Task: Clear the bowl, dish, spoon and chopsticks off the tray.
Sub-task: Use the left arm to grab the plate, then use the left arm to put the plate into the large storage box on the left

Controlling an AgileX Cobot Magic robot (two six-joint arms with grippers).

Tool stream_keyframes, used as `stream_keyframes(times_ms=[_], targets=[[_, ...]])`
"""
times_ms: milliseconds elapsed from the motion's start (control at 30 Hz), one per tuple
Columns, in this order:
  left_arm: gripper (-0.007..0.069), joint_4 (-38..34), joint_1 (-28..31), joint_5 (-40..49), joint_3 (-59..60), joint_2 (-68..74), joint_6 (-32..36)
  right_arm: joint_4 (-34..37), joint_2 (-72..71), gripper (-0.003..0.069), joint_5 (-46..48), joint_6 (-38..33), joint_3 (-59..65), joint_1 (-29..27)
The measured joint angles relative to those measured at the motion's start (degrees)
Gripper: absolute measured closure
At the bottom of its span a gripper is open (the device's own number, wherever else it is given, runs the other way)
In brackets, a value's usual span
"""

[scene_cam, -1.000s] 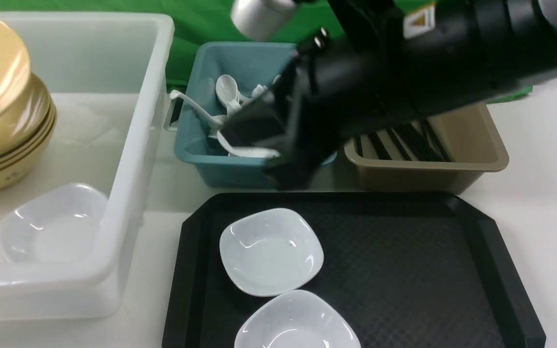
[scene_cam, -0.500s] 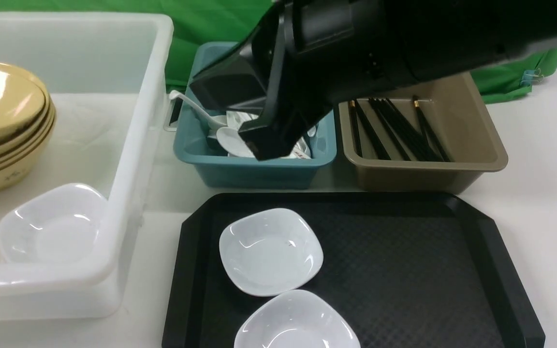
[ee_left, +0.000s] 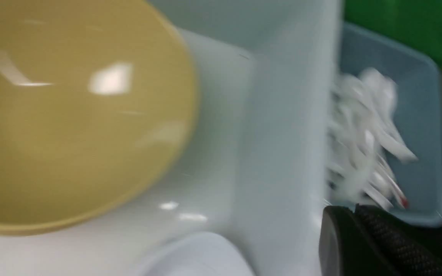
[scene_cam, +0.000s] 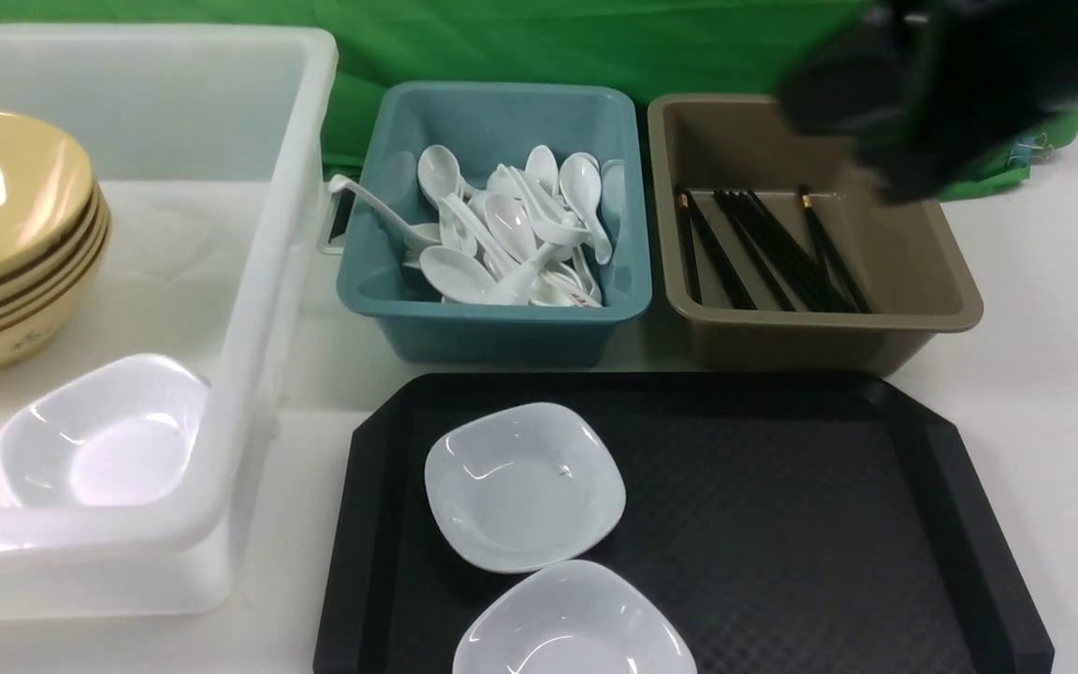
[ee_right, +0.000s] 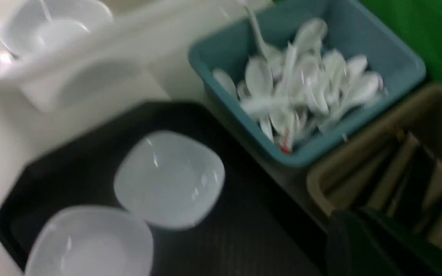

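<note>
The tray (scene_cam: 782, 524) is black, rectangular plastic with cut-off corners, a raised rim and a diamond-textured floor. White dishes (scene_cam: 525, 487), glossy and rounded-square, lie on its left part, edges adjoining. The mustard-yellow bowls (scene_cam: 10, 206) are round, smooth and glossy, nested in a whitish, smooth-walled bin (scene_cam: 258, 309) left of the tray. White, glossy spoons (scene_cam: 511, 225) with oval scoops fill a blue bin (scene_cam: 492, 332) behind the tray; one handle projects over its left rim. Slender black chopsticks (scene_cam: 773, 253), some with gold bands, lie in a brown bin (scene_cam: 820, 346) beside it

Count: two dishes on the tray; one further white dish (scene_cam: 109, 431) in the whitish bin; at least four bowls in the stack; three bins. Spoons and chopsticks overlap and cannot be counted exactly.

The left gripper (ee_left: 354, 211) is closed, its fingers together, above the whitish bin. The right gripper (ee_right: 353, 216) is also closed; the front view shows its arm blurred at the upper right, over part of the brown bin.

The work surface (scene_cam: 1054, 374) is white and smooth. Green cloth (scene_cam: 502, 42) hangs behind the bins, its folds visible
</note>
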Motion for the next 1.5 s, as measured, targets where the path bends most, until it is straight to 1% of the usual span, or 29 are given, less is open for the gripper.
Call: stream_keyframes(times_ms=[67,100,167,200,233,267,300,367,467,500,533,567,633,700,800,833,867,933,1000,1167,1200,1333,1433,1500], targets=[[0.0629,1.22,-13.53,1.05,5.21,-2.84,0.94,-0.74,-1.12,0.0652,4.54,0.00,1.97,-3.60],[0.0631,1.84,-16.99,1.28,6.72,-3.29,0.87,-0.88,-1.70,0.0651,5.52,0.00,3.45,-4.90],[0.0631,4.15,-28.27,1.59,12.27,-3.96,0.28,-0.68,-2.91,0.0652,5.97,-0.05,6.45,-6.29],[0.0631,5.68,-32.59,0.98,14.63,-3.90,-0.63,-0.20,-3.51,0.0652,6.15,-0.05,8.18,-6.54],[0.0631,6.78,-35.68,0.16,16.43,-3.78,-1.32,0.46,-4.10,0.0652,6.30,-0.12,10.01,-6.62],[0.0626,9.24,-41.53,-2.45,19.88,-3.30,-3.13,2.40,-5.00,0.0652,6.44,-0.56,12.94,-6.68],[0.0621,11.01,-45.98,-5.24,21.91,-2.65,-4.96,4.17,-5.51,0.0652,6.55,-1.15,14.94,-6.68],[0.0592,15.86,-52.71,-10.24,25.70,-0.94,-8.54,8.56,-6.31,0.0652,6.60,-3.51,19.45,-6.68],[0.0543,20.23,-58.09,-13.98,27.36,2.12,-12.64,12.90,-6.70,0.0652,6.21,-6.24,24.32,-6.68],[0.0491,22.33,-59.92,-15.31,27.71,4.46,-14.58,14.25,-6.69,0.0652,5.52,-7.16,26.80,-6.68],[0.0444,22.97,-60.67,-16.18,27.73,6.57,-15.48,14.76,-6.69,0.0650,4.98,-7.64,28.55,-6.68],[0.0427,23.01,-60.85,-16.45,27.77,7.30,-16.00,14.87,-6.69,0.0650,4.83,-7.78,28.92,-6.68],[0.0328,23.40,-60.98,-17.23,27.77,11.40,-16.59,15.15,-6.69,0.0651,4.53,-8.03,30.03,-6.68],[0.0277,23.47,-60.98,-17.31,27.84,13.91,-17.27,15.69,-6.82,0.0651,4.38,-8.04,30.32,-6.68],[0.0162,23.36,-60.92,-17.63,27.97,18.50,-17.73,16.51,-7.34,0.0651,3.44,-8.46,30.32,-6.68],[0.0151,23.37,-60.92,-17.76,27.97,19.24,-17.73,16.57,-7.47,0.0651,3.30,-8.46,30.32,-6.68],[0.0124,23.37,-60.92,-18.35,27.97,20.56,-17.73,16.57,-7.92,0.0651,2.70,-8.62,30.32,-6.68],[0.0111,23.30,-60.92,-20.21,27.97,22.56,-17.73,16.74,-8.93,0.0651,1.60,-8.94,30.32,-6.68],[0.0146,22.86,-60.92,-21.10,27.91,23.71,-17.73,16.82,-9.69,0.0651,1.04,-9.16,30.32,-6.68],[0.0405,20.59,-60.92,-21.44,27.59,24.37,-17.73,16.94,-10.65,0.0651,0.41,-9.28,30.32,-6.68],[0.0443,19.80,-60.86,-21.52,27.36,24.37,-17.73,16.94,-10.72,0.0651,0.35,-9.28,30.32,-6.68],[0.0512,18.62,-59.75,-18.92,25.50,22.85,-19.02,16.96,-11.10,0.0651,0.35,-9.28,30.32,-6.68],[0.0595,19.22,-57.26,-13.48,21.70,19.20,-19.07,17.42,-11.35,0.0651,0.49,-9.28,28.73,-6.68],[0.0606,19.79,-54.72,-10.80,18.61,16.06,-19.02,18.51,-11.41,0.0651,0.49,-9.41,26.21,-6.68]])
